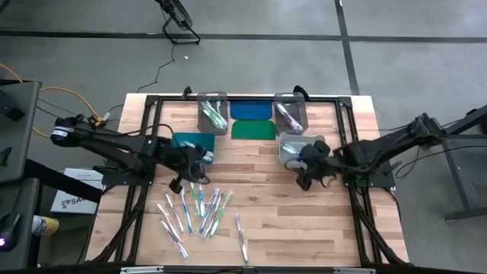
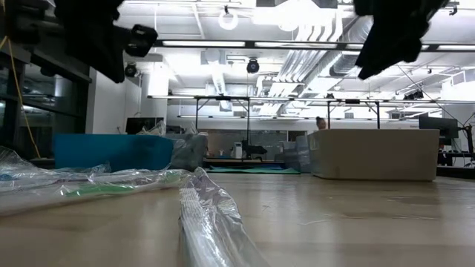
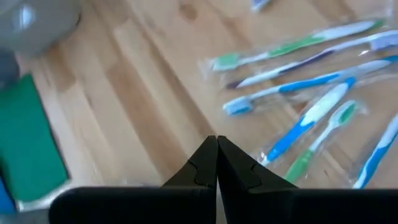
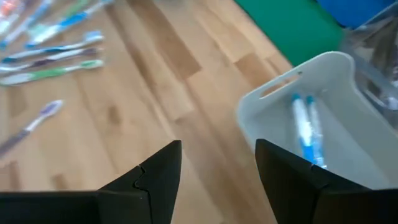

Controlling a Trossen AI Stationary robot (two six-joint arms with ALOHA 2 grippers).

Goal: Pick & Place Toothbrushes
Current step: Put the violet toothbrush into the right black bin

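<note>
Wooden table is strewn near its front with wrapped toothbrushes, mostly lengthwise front-to-back. The left gripper, clenched and empty, is placed just behind them, nearer than the released, empty right gripper.

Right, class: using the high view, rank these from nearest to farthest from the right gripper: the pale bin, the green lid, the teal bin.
1. The pale bin, just beside the open, empty right gripper on its far side.
2. The green lid, at the table's middle back.
3. The teal bin, on the left arm's side.
</note>
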